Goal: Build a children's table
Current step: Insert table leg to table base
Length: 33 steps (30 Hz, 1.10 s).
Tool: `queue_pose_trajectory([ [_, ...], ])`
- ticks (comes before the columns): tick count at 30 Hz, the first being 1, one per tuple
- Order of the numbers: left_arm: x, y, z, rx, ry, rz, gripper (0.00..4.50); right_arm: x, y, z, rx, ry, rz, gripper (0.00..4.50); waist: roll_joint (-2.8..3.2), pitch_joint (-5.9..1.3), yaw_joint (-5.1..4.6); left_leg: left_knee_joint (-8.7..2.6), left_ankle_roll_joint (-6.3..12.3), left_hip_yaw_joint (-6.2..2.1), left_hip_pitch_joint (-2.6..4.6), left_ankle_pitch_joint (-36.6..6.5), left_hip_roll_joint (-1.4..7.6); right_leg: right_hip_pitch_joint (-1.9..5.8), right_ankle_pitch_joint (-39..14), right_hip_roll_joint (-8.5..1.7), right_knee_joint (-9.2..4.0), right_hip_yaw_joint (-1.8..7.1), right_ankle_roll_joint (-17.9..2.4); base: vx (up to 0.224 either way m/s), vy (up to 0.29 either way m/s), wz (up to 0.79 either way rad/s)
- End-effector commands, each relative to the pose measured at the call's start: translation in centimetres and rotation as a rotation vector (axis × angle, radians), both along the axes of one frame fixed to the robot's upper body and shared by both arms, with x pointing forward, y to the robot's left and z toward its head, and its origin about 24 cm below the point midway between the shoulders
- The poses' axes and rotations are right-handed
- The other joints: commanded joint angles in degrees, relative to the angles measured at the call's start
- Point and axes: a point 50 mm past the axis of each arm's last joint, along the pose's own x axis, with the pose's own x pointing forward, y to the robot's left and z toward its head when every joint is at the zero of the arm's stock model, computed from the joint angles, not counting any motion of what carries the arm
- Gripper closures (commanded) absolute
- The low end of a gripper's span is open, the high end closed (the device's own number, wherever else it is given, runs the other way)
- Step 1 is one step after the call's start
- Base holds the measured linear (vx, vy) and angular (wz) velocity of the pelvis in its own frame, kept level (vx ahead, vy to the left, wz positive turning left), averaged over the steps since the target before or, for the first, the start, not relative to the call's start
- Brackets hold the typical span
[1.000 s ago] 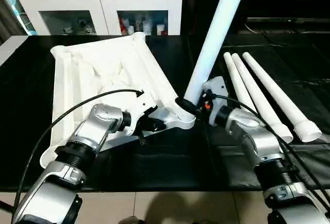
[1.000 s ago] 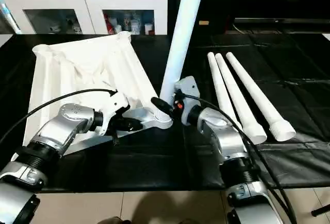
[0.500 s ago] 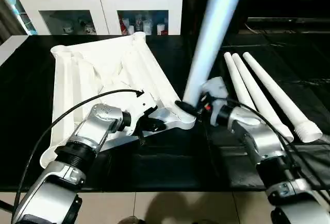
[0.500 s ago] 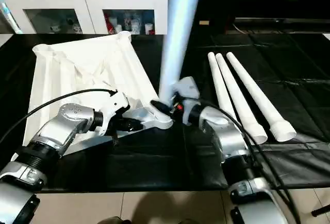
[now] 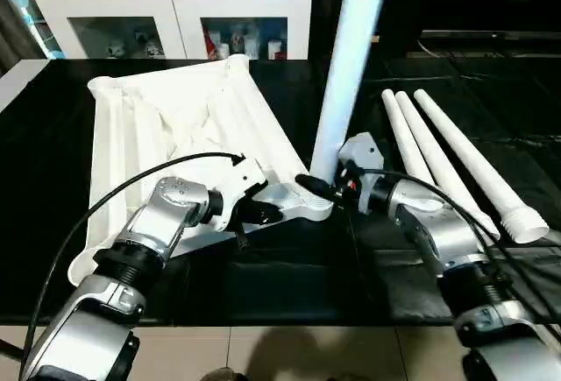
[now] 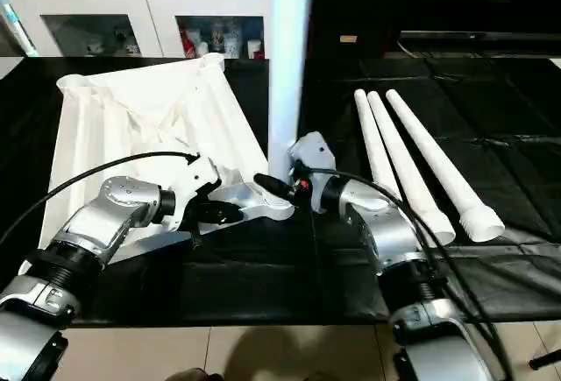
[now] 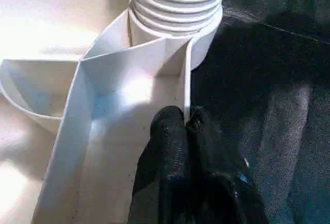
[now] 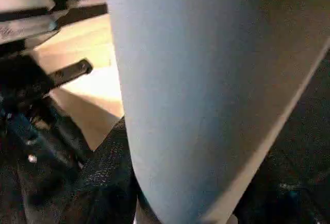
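Left end effector [image 7: 185,123] pinches tabletop rim [image 7: 186,80]; right end effector [image 5: 326,186] grips upright leg [image 5: 349,57]

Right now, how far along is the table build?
Done: table top lies upside down on the black bench. In hand: the first leg stands in the near corner socket, threads still showing, so not fully screwed home; right gripper grips it, left gripper pinches the top's rim. Left: three legs lying to the right.

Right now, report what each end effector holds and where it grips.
The left end effector pinches the tabletop by its thin rim wall beside the corner socket. The right end effector grips the upright leg near its base, just above that socket.
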Motion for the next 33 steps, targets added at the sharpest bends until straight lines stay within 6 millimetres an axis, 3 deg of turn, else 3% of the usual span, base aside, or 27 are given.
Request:
queue_pose_trajectory([
  [1, 0.2, -0.2, 0.7, -0.011, -0.03, -0.002, 4.5, 0.0, 0.0, -0.9, 0.039, 0.078, -0.023, 2.56, -0.58, -3.89, 0.26, -4.09, 2.7, -1.62, 1.11, -13.45, 4.31, 2.56, -15.4, -5.57, -4.67, 2.74, -13.41, 0.0, 0.0, 0.0],
  [7, 0.6, 0.0, 0.9, -0.011, -0.041, 0.017, 4.5, -0.5, -1.1, -1.9, 0.121, 0.139, -0.093, 2.56, -0.3, -3.98, 0.48, -4.1, 2.58, -1.62, 1.12, -13.48, 4.32, 2.68, -14.56, -5.61, -4.69, 2.77, -13.6, 0.0, 0.0, 0.0],
  [8, 0.7, 0.0, 0.9, -0.013, -0.044, 0.025, 4.5, -0.9, -1.3, -2.5, 0.123, 0.148, -0.11, 2.56, -0.03, -4.04, 0.57, -4.14, 2.5, -1.7, 1.01, -12.85, 4.34, 2.68, -13.06, -5.59, -4.48, 2.69, -13.91, 0.0, 0.0, 0.0],
  [10, 0.7, 0.0, 1.0, -0.012, -0.047, 0.03, 4.5, -1.1, -1.3, -2.8, 0.121, 0.15, -0.118, 2.56, -0.17, -4.02, 0.62, -4.18, 2.45, -1.64, 1.04, -13.07, 4.32, 2.69, -12.74, -5.59, -4.55, 2.7, -13.94, 0.0, 0.0, 0.0],
  [11, 0.8, 0.0, 1.0, -0.013, -0.049, 0.034, 4.5, -1.4, -1.4, -3.1, 0.124, 0.151, -0.129, 2.56, -0.16, -3.99, 0.66, -4.2, 2.4, -1.62, 1.08, -13.36, 4.34, 2.65, -13.11, -5.61, -4.59, 2.69, -13.94, 0.0, 0.0, 0.0],
  [12, 0.9, 0.0, 1.1, -0.015, -0.053, 0.045, 4.5, -2.0, -1.4, -3.8, 0.125, 0.152, -0.152, 2.56, 0.36, -3.97, 0.73, -4.25, 1.99, -1.72, 1.19, -14.2, 4.34, 2.53, -14.05, -5.65, -4.68, 2.68, -13.81, 0.0, 0.0, 0.0],
  [14, 1.0, 0.0, 1.1, -0.016, -0.054, 0.048, 4.5, -2.6, -1.3, -4.3, 0.096, 0.139, -0.15, 2.56, 0.08, -3.92, 0.75, -4.42, 1.42, -1.75, 1.32, -15.62, 4.43, 2.52, -15.61, -5.72, -4.9, 2.77, -13.19, 0.0, 0.0, 0.0],
  [16, 1.0, 0.0, 1.1, -0.014, -0.052, 0.043, 4.5, -3.0, -1.1, -4.6, 0.047, 0.12, -0.132, 2.56, 0.53, -3.8, 0.66, -4.57, 0.92, -1.86, 1.3, -16.62, 4.38, 2.38, -16.16, -5.55, -4.94, 2.73, -12.97, 0.0, 0.0, 0.0],
  [20, 1.0, -0.1, 1.1, -0.007, -0.051, 0.026, 4.5, -3.4, -0.7, -4.6, -0.055, 0.071, -0.07, 2.56, 0.45, -3.81, 0.68, -4.6, 0.54, -1.9, 1.31, -17.4, 4.3, 2.42, -17.16, -5.59, -5.06, 2.79, -12.6, 0.0, 0.0, 0.0],
  [22, 1.0, -0.2, 1.0, -0.001, -0.051, 0.017, 4.5, -3.5, -0.4, -4.5, -0.127, 0.041, -0.008, 2.56, 0.1, -3.89, 0.65, -4.59, 0.91, -1.85, 1.2, -16.61, 4.35, 2.54, -15.61, -5.56, -4.95, 2.82, -12.79, 0.0, 0.0, 0.0],
  [24, 1.0, -0.2, 1.0, 0.002, -0.052, 0.015, 4.5, -3.5, -0.4, -4.5, -0.145, 0.033, 0.01, 2.56, 0.27, -3.84, 0.68, -4.54, 1.15, -1.81, 1.26, -16.56, 4.33, 2.45, -15.48, -5.55, -4.94, 2.81, -12.96, 0.0, 0.0, 0.0],
  [25, 1.0, -0.2, 1.0, 0.004, -0.053, 0.013, 4.5, -3.4, -0.2, -4.4, -0.162, 0.024, 0.033, 2.56, -0.09, -3.82, 0.65, -4.5, 1.35, -1.74, 1.22, -16.55, 4.29, 2.51, -15.86, -5.57, -5.02, 2.81, -12.94, 0.0, 0.0, 0.0],
  [26, 0.9, -0.2, 1.0, 0.005, -0.053, 0.011, 4.5, -3.3, 0.1, -4.2, -0.167, 0.024, 0.061, 2.56, -0.38, -3.81, 0.67, -4.47, 1.54, -1.74, 1.15, -16.16, 4.28, 2.59, -15.93, -5.64, -5.0, 2.83, -12.92, 0.0, 0.0, 0.0],
  [29, 0.8, -0.1, 1.0, 0.006, -0.051, 0.004, 4.5, -2.8, 0.5, -3.8, -0.174, 0.023, 0.105, 2.56, -0.25, -3.66, 0.59, -4.45, 1.95, -1.8, 1.17, -16.39, 4.33, 2.45, -18.19, -5.72, -5.15, 2.84, -12.62, 0.0, 0.0, 0.0],
  [30, 0.8, -0.1, 1.0, 0.006, -0.051, -0.002, 4.5, -2.6, 0.6, -3.7, -0.178, 0.02, 0.114, 2.56, -0.61, -3.64, 0.5, -4.49, 1.97, -1.77, 1.13, -16.56, 4.35, 2.45, -18.85, -5.67, -5.21, 2.83, -12.35, 0.0, 0.0, 0.0],
  [33, 0.5, -0.1, 1.2, 0.003, -0.054, -0.038, 4.5, -1.8, 0.6, -3.2, -0.152, 0.029, 0.121, 2.56, -0.62, -3.63, 0.36, -4.44, 2.01, -1.85, 1.1, -16.53, 4.34, 2.38, -19.6, -5.79, -5.13, 2.83, -12.48, 0.0, 0.0, 0.0],
])
